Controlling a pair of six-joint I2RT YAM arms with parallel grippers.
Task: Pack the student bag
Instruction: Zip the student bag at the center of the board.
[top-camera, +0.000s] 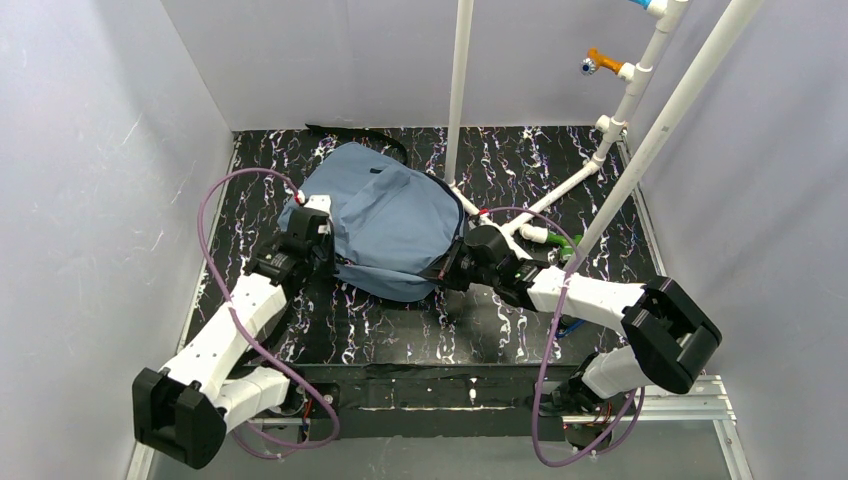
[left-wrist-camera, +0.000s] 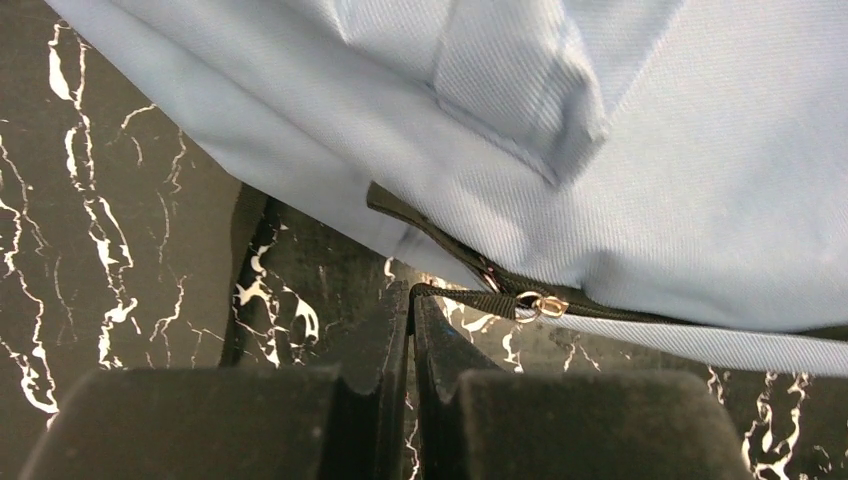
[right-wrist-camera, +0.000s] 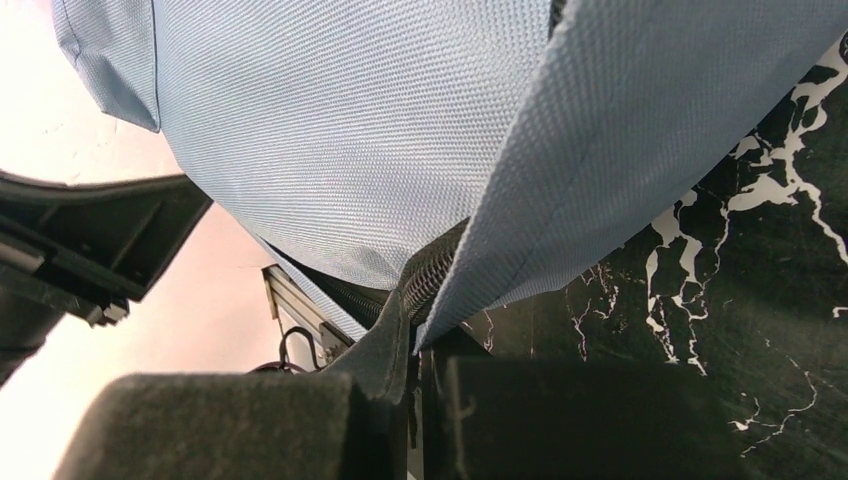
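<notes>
Bag (top-camera: 385, 225) lies flat between the pincers, long axis near-to-far. Left pincer (left-wrist-camera: 411, 320) pinches its pull tab (left-wrist-camera: 470, 298); right pincer (right-wrist-camera: 415, 360) clamps its zipper edge (right-wrist-camera: 430, 275).

Nothing legible is picked up at this moment. No word, label, brand mark or number can be read on the student bag (top-camera: 385, 220), and none is made out on the tabletop (top-camera: 500, 160) in any of the three views.
</notes>
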